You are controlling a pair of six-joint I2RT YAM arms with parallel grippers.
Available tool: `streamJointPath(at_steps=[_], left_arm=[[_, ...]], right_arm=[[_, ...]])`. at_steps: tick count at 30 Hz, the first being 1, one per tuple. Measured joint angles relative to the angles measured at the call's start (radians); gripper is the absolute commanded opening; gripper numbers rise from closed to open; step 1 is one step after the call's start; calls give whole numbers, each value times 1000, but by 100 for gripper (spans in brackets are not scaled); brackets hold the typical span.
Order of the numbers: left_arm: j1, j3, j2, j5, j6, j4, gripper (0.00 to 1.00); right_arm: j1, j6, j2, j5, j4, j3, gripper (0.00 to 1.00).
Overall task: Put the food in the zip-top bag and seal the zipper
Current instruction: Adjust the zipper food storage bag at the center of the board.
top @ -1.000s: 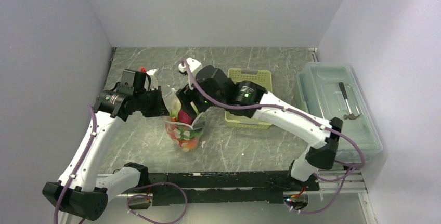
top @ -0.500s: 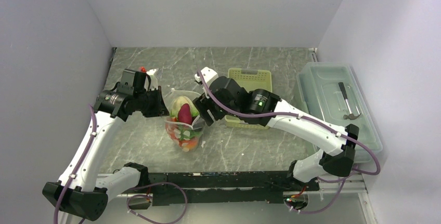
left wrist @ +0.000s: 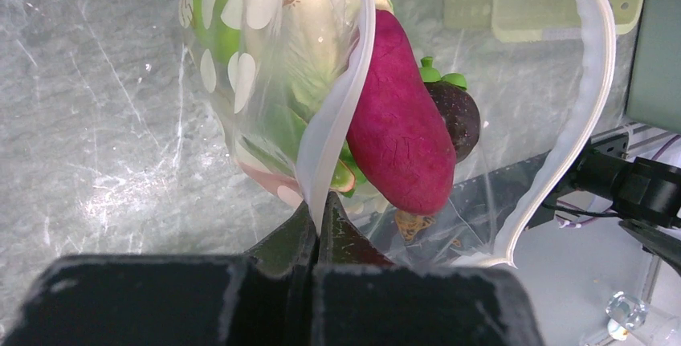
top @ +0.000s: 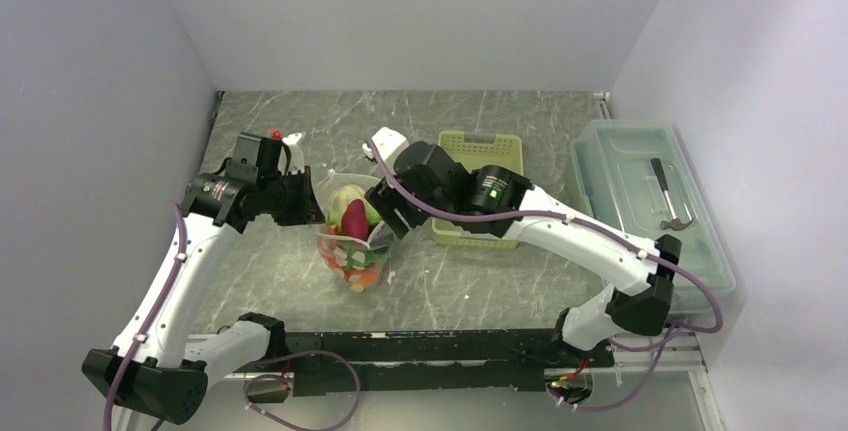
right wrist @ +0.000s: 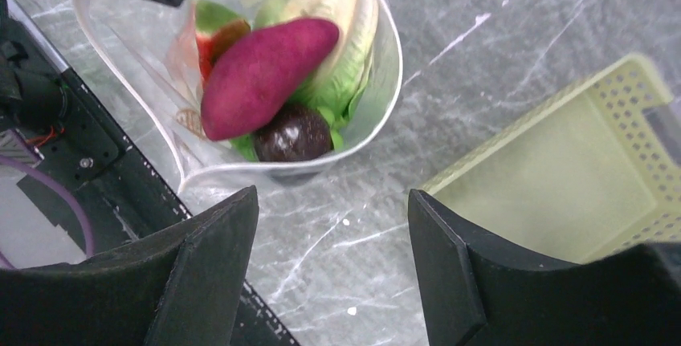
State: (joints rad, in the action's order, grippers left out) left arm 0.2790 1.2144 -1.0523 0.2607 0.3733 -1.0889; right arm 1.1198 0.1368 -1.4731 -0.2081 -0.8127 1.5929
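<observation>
Holding: left gripper (left wrist: 317,219) pressed together on the zipper (left wrist: 341,113), pinching one lip of the bag (top: 352,251) so the mouth stands up and open for loading.
Right gripper (right wrist: 331,201): fingers spread, nothing between them, hovering just above the bag's mouth.
Food: purple yam (right wrist: 265,73), lettuce (right wrist: 337,17) and dark round fruit (right wrist: 293,133) are inside the bag; the yam lies below the rim.
Zipper state: gaping, not sealed.
Basket (top: 480,156): just beside the bag, opposite the left gripper.
Next, likely: press the strip shut.
</observation>
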Motion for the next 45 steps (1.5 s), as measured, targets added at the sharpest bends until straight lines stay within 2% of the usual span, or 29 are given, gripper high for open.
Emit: streamJointPath(at_steps=[6,16,31,45], left_arm=[[0,0,-13,-15,-23,0,0],[0,0,-18,-40,-50,0,0],[0,2,-19,-42,-64,-2,0],[0,3,-19,-40,-64,-8,0]], right_arm=[[-38,-120,-100,42,-2,138,72],[-140,-285,-276,264,-6,337,73],[-220,-340,-553,478,-39,579,68],[-228,-335,-584,532,-56,590,49]])
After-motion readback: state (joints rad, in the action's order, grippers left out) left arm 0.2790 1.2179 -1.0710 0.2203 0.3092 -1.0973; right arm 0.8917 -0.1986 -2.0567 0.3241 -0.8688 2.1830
